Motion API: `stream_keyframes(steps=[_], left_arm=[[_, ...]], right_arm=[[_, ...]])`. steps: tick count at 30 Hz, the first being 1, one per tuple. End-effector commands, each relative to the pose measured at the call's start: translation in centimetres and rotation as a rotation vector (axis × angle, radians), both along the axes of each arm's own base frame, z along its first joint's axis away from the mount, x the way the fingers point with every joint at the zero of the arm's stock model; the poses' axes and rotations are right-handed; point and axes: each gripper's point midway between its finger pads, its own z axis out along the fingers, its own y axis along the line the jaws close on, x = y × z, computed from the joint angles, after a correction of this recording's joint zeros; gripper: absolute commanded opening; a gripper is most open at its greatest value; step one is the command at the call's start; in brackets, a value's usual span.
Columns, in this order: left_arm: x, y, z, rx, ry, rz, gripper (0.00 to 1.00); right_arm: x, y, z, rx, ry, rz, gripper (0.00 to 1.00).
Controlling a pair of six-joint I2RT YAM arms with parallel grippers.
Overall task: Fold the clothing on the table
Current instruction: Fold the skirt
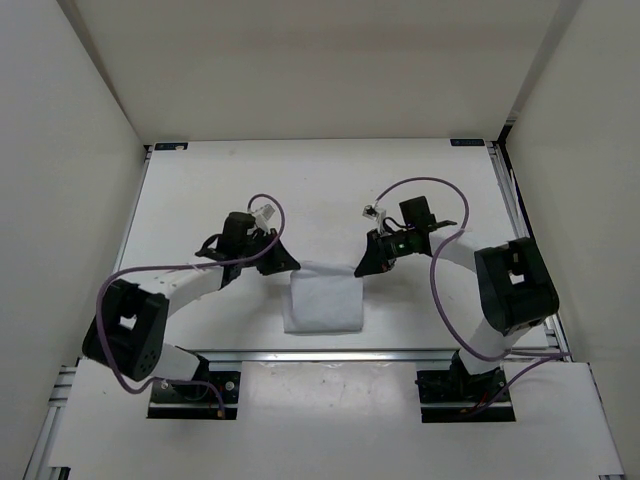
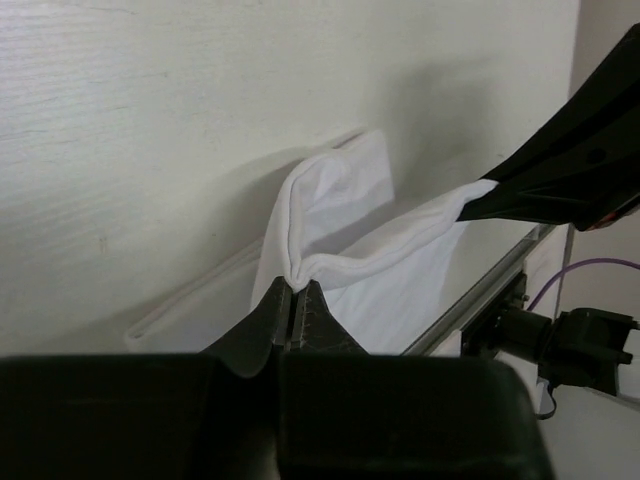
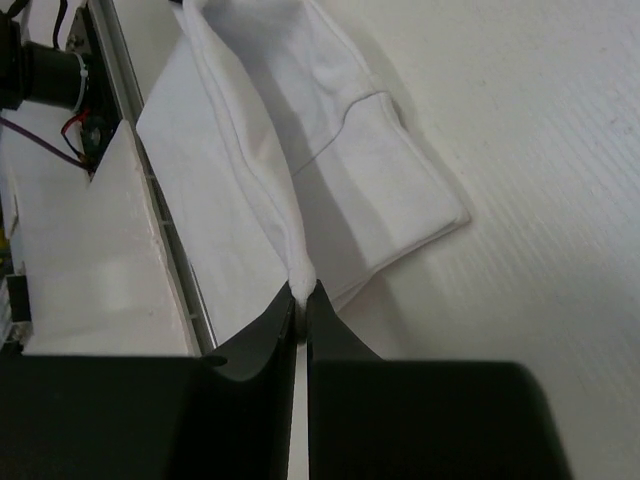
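Note:
The clothing (image 1: pixel 322 300) is a small white cloth lying on the table (image 1: pixel 230 190) near its front edge, between the two arms. My left gripper (image 1: pixel 283 264) is shut on its far left corner, and the cloth bunches between the black fingertips (image 2: pixel 297 284). My right gripper (image 1: pixel 362 267) is shut on the far right corner, where a pinched fold of clothing (image 3: pixel 330 160) rises from the fingertips (image 3: pixel 302 290). The held far edge is lifted a little off the table, and the rest of the clothing (image 2: pixel 400 270) lies flat toward the front rail.
A metal rail (image 1: pixel 330 354) runs along the table's front edge just below the cloth. White walls (image 1: pixel 70 120) close in the left, right and back. The right gripper's black finger (image 2: pixel 570 170) shows in the left wrist view. Purple cables (image 1: pixel 270 215) loop over both arms.

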Motion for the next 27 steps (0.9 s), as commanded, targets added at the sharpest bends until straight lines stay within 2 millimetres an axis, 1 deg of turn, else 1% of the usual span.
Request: stream_keyframes(steps=[1, 2, 3, 5, 6, 8, 10, 12, 13, 14, 15, 16, 18, 19, 20, 22, 23, 24, 26, 27], left_arm=[[-1.0, -0.5, 3.2, -0.057, -0.074, -0.005, 0.0], [-1.5, -0.5, 3.6, -0.066, -0.084, -0.005, 0.0], [-1.9, -0.3, 3.5, -0.067, -0.057, 0.012, 0.0], [-3.0, -0.5, 5.0, -0.09, -0.079, 0.012, 0.0], [-3.3, -0.5, 5.0, -0.09, -0.078, 0.018, 0.0], [-4.2, -0.5, 6.5, -0.105, -0.092, 0.018, 0.0], [-4.9, -0.2, 7.2, -0.123, -0.083, 0.04, 0.0], [-6.3, -0.1, 7.7, -0.138, -0.076, 0.048, 0.0], [-7.1, 0.2, 6.9, -0.13, -0.041, 0.063, 0.0], [-7.6, 0.3, 7.5, -0.153, -0.039, 0.08, 0.0], [-8.6, 0.7, 6.9, -0.153, -0.026, 0.083, 0.0], [-9.1, 0.8, 7.0, -0.177, -0.002, 0.098, 0.0], [-10.9, 1.4, 5.8, -0.191, 0.031, 0.117, 0.0], [-11.1, 1.7, 5.2, -0.193, 0.053, 0.146, 0.0], [-11.6, 2.0, 5.5, -0.209, 0.048, 0.155, 0.0], [-12.0, 3.0, 4.5, -0.215, 0.056, 0.191, 0.0], [-12.4, 3.4, 3.7, -0.211, 0.084, 0.202, 0.0], [-12.5, 3.7, 3.7, -0.221, 0.077, 0.211, 0.0], [-12.6, 4.2, 3.3, -0.242, 0.093, 0.241, 0.0], [-12.5, 4.3, 3.4, -0.253, 0.076, 0.247, 0.0]], right_arm=[[-1.2, 0.0, 1.3, 0.01, -0.082, 0.079, 0.0], [-1.4, 0.0, 1.8, 0.012, -0.094, 0.079, 0.0], [-1.7, -0.2, 1.9, 0.009, -0.116, 0.094, 0.0], [-2.1, -0.3, 1.9, -0.008, -0.144, 0.106, 0.01], [-2.2, -0.6, 2.0, -0.009, -0.157, 0.109, 0.0], [-2.5, -1.1, 2.2, -0.013, -0.167, 0.107, 0.0], [-2.6, -1.4, 2.8, -0.003, -0.191, 0.115, 0.0], [-2.9, -1.8, 2.9, -0.017, -0.214, 0.128, 0.0], [-3.1, -1.9, 3.1, -0.021, -0.244, 0.142, 0.0], [-3.6, -2.2, 2.7, -0.038, -0.242, 0.154, 0.0], [-3.9, -2.2, 2.9, -0.039, -0.258, 0.165, 0.0], [-4.1, -2.5, 3.1, -0.052, -0.276, 0.164, 0.0], [-4.2, -2.7, 3.1, -0.058, -0.301, 0.163, 0.0], [-4.4, -2.8, 3.2, -0.058, -0.307, 0.167, 0.0], [-4.5, -2.8, 3.1, -0.068, -0.326, 0.172, 0.0], [-5.0, -2.8, 2.7, -0.071, -0.321, 0.188, 0.0], [-5.0, -2.8, 2.6, -0.08, -0.333, 0.19, 0.0], [-5.0, -2.6, 2.9, -0.073, -0.353, 0.196, 0.0], [-5.3, -2.5, 2.3, -0.094, -0.368, 0.212, 0.0], [-5.4, -2.3, 2.2, -0.097, -0.367, 0.221, 0.0]])
